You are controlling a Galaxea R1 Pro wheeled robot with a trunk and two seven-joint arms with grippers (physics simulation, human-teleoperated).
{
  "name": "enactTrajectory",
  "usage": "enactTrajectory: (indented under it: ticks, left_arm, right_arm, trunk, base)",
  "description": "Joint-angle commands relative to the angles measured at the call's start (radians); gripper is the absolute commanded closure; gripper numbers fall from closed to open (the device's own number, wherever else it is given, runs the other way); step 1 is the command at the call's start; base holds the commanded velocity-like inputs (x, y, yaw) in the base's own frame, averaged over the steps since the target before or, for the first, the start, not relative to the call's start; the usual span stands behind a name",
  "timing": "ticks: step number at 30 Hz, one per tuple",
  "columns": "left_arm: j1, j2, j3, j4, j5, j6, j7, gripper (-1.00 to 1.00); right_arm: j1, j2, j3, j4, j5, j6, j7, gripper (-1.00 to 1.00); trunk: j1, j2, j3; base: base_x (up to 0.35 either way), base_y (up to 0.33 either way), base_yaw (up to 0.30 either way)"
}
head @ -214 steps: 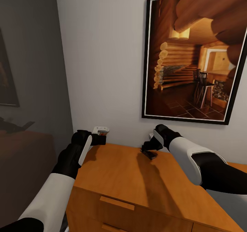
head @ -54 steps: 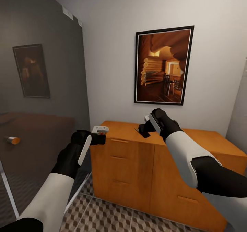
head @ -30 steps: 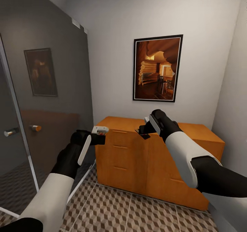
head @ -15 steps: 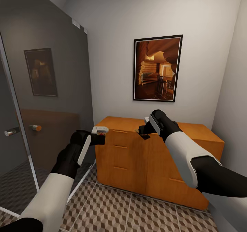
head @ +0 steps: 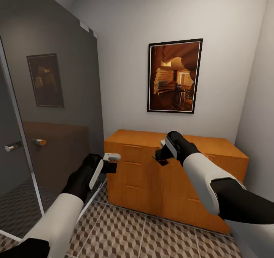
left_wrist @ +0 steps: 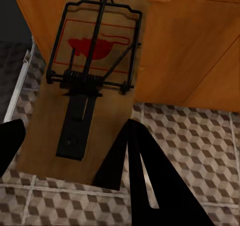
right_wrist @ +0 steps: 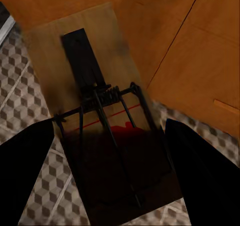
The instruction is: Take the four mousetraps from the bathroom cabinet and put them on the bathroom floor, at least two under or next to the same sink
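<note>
Carriage is the step in hand: each claw grips one trap, and both must reach the patterned bathroom floor (head: 152, 235) without slipping. The left claw (head: 112, 159) is clamped on a mousetrap (left_wrist: 85, 80), seen in the left wrist view as a tan board with black wire bar and a red mark, one dark finger (left_wrist: 142, 171) crossing its lower edge. The right claw (head: 161, 156) pinches a second mousetrap (right_wrist: 102, 121), whose board runs between the two dark fingers (right_wrist: 25, 176) in the right wrist view. Both are held out in front of the orange-brown cabinet (head: 144, 174), above the tiles. To do this well I would keep both grips firm, turn the base slowly towards the sink (it lies outside these frames, so its direction is a guess), and hold the boards clear of the cabinet front and the glass panel (head: 57, 98) at the left. I would lower each trap nearly to the tile before letting go, since a dropped flat board could skid or flip.
</note>
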Motion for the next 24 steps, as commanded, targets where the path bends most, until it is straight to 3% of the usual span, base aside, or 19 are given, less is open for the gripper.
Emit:
enactTrajectory:
  ticks: [1, 8, 22, 24]
  left_arm:
    - [-0.001, 0.000, 0.000, 0.015, 0.003, -0.013, -0.001, 1.00]
    - [-0.001, -0.001, 0.003, 0.165, 0.010, -0.176, -0.001, 1.00]
    - [-0.001, 0.000, 0.005, 0.319, 0.012, -0.331, -0.001, 1.00]
    - [-0.001, 0.001, 0.005, 0.333, 0.012, -0.358, -0.001, 1.00]
  right_arm:
    - [0.007, -0.001, 0.007, 0.008, 0.002, 0.004, 0.000, 1.00]
    - [0.039, 0.000, 0.006, 0.044, 0.041, 0.004, -0.072, 1.00]
    - [0.064, -0.013, 0.003, 0.048, 0.038, 0.004, -0.061, 1.00]
    - [0.069, -0.013, 0.003, 0.049, 0.037, -0.029, -0.052, 1.00]
  trunk:
    - [0.000, -0.001, -0.001]
    - [0.000, -0.001, -0.001]
    - [0.000, -0.001, -0.001]
    - [0.000, -0.001, -0.001]
  base:
    - [0.000, 0.000, 0.000]
    - [0.000, 0.000, 0.000]
    - [0.000, 0.000, 0.000]
    - [0.000, 0.000, 0.021]
